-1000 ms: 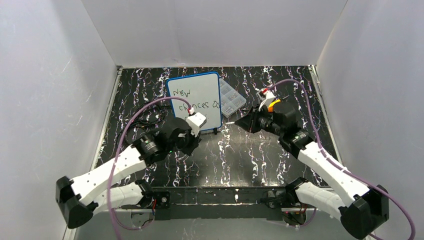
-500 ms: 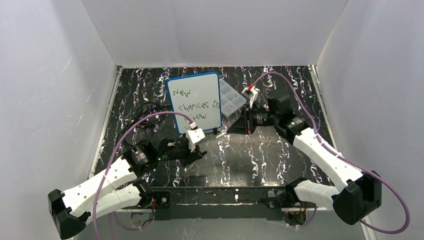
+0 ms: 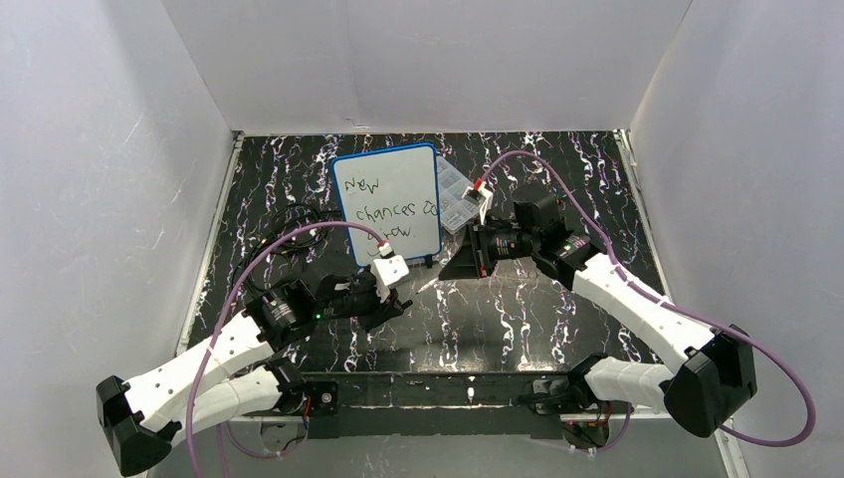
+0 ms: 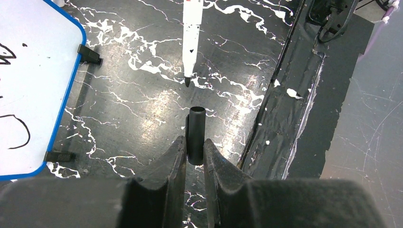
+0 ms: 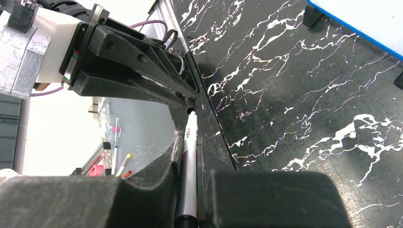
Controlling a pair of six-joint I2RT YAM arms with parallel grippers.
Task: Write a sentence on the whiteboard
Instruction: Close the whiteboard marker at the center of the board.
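Swung leftward, the right gripper (image 3: 450, 267) clamps a slim white marker (image 5: 189, 159) aimed at the black tubular cap (image 4: 196, 127) pinched in the left gripper (image 4: 194, 148), the blue-framed whiteboard (image 3: 398, 179) bearing its sentence (image 3: 393, 211) just beyond.

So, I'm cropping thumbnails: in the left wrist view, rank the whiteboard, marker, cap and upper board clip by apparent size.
1. whiteboard, even cropped.
2. marker, cut off at the top.
3. cap; it is nearer the camera, so marker versus cap is unsure.
4. upper clip, clearly smallest.
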